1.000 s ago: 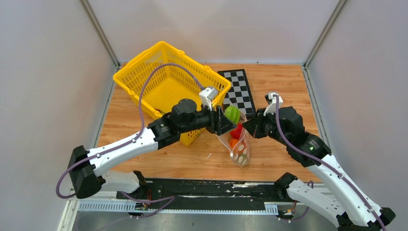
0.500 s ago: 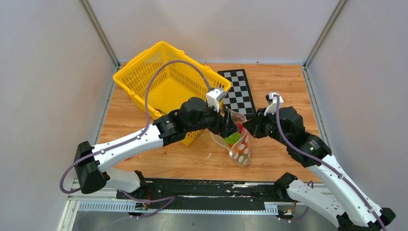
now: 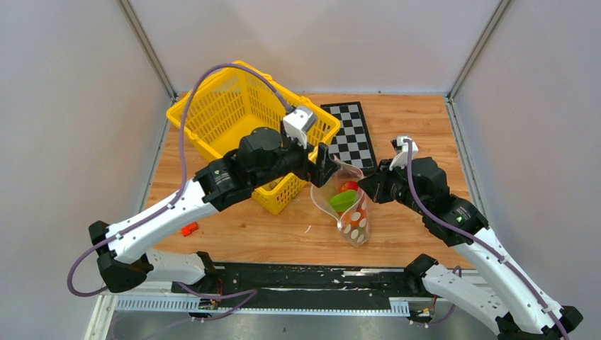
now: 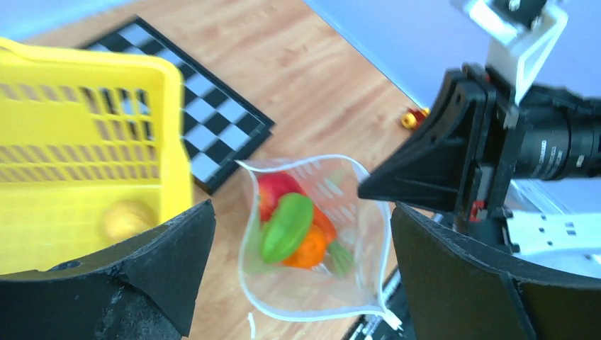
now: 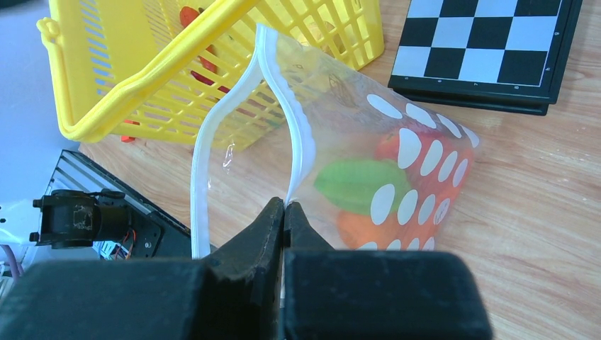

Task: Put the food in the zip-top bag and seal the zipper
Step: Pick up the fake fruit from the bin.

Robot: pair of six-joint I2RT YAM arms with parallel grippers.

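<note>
Left pincer [image 4: 303,212] gapes empty above the zip-top bag [image 5: 354,127]; right pincer [image 5: 285,207] pinches its zipper [image 5: 305,138]

Plain pale grey walls [image 3: 64,106] enclose a wood-grain table [image 3: 418,120] on three sides, evenly lit.

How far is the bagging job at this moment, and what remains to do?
Done: green pepper, red tomato and orange lie in the zip-top bag. In hand: right jaws pinch the zipper, so the mouth gapes; left jaws stand open, empty, above it. Left: a yellowish piece and red pieces in the basket, then sealing.
</note>
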